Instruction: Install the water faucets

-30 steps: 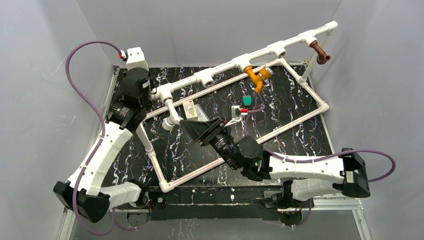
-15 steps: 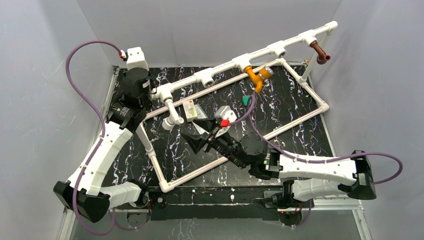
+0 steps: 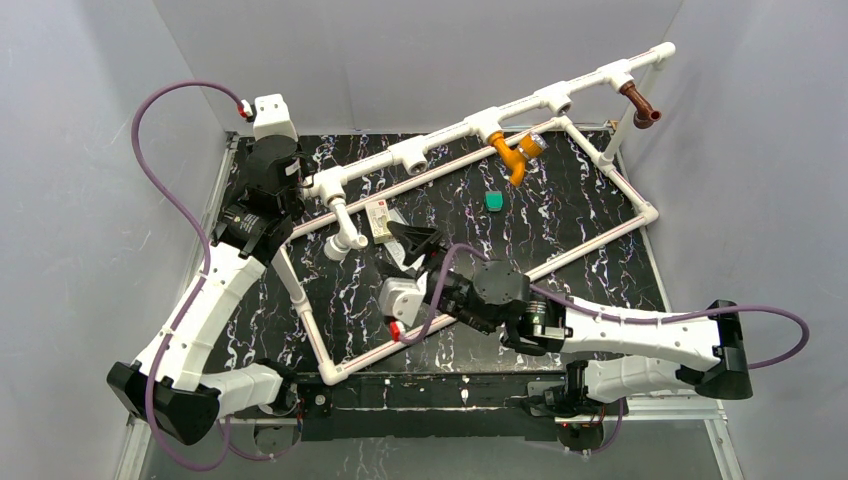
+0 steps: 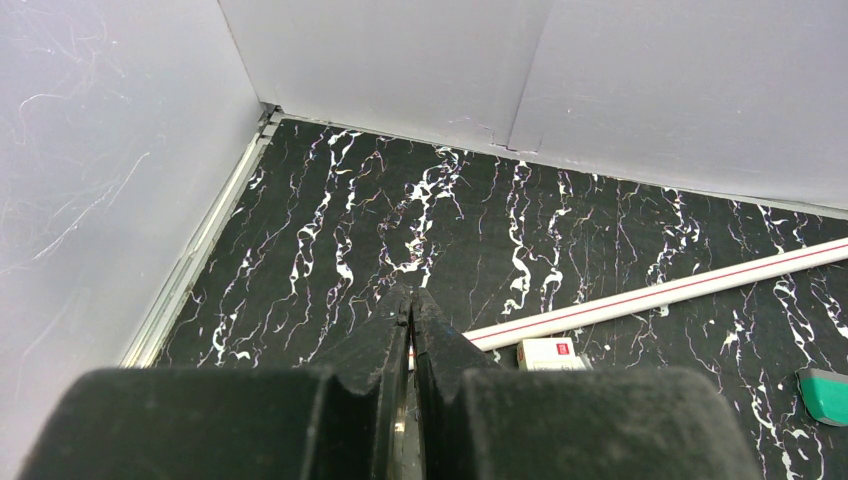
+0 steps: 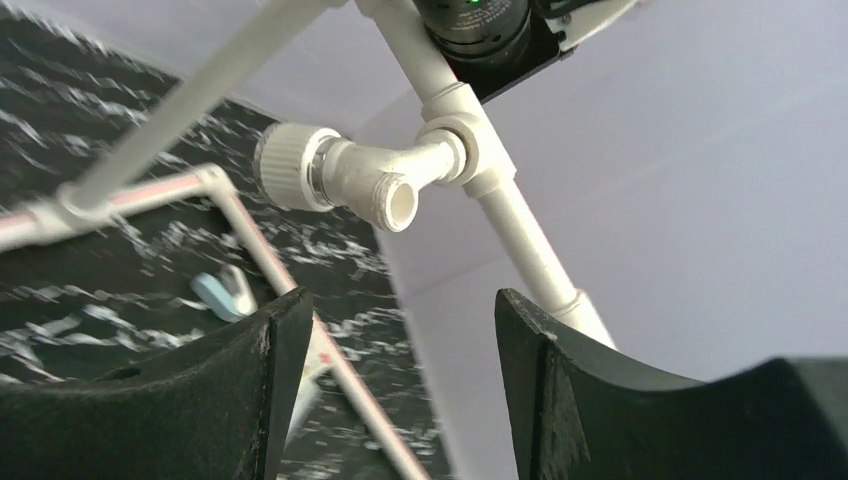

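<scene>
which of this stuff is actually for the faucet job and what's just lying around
For the job: white faucet, orange faucet, reddish-brown faucet, and the pipe frame they sit on.
Lying about: teal piece, small white box.

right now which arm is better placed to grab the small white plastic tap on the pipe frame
Right. The right gripper is open and faces the small white plastic tap, nothing between its jaws. The left gripper is shut, aimed at the black marbled tabletop.
</scene>
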`<state>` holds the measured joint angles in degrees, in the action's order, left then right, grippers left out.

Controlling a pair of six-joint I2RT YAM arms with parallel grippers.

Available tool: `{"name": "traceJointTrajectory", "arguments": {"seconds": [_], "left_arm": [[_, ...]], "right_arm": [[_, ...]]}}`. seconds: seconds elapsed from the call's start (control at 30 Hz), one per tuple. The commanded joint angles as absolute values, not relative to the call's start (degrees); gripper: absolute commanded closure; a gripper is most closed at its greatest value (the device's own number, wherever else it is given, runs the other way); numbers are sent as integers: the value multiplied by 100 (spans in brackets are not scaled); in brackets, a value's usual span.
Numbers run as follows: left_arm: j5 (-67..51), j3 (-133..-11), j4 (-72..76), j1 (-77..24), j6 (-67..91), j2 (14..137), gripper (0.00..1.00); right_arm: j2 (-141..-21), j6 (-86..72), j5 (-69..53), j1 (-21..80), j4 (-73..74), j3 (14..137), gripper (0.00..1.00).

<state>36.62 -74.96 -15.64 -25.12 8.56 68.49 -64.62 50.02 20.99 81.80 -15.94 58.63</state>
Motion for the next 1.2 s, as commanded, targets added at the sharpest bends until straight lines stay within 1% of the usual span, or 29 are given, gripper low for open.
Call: {"name": "traceJointTrajectory", "arguments": {"seconds": [0.0,0.27,0.37,0.77,1.17], "left_arm": [[2997,-6700,-3860,-2725,889,7559,97],[2983,-6697,-3853,-2731,890,7550,97],[2979,-6697,-3855,-2733,889,7550,97],[2931,-6702,-3856,-2733,879,7628,97],[2892,-6682,-3820,-2742,879,7693,97]], "right_arm": [[-6643,7389,2150,8181,-1540,6200,26],[-7105,9662,2421,8177,-1867,6463,26],[-7282,10045,2439,8180,-1739,6633,27],[-7903,10867,2710,8188,-900,7235,29],[-8220,11214,2971,8417,-607,7459,30]]}}
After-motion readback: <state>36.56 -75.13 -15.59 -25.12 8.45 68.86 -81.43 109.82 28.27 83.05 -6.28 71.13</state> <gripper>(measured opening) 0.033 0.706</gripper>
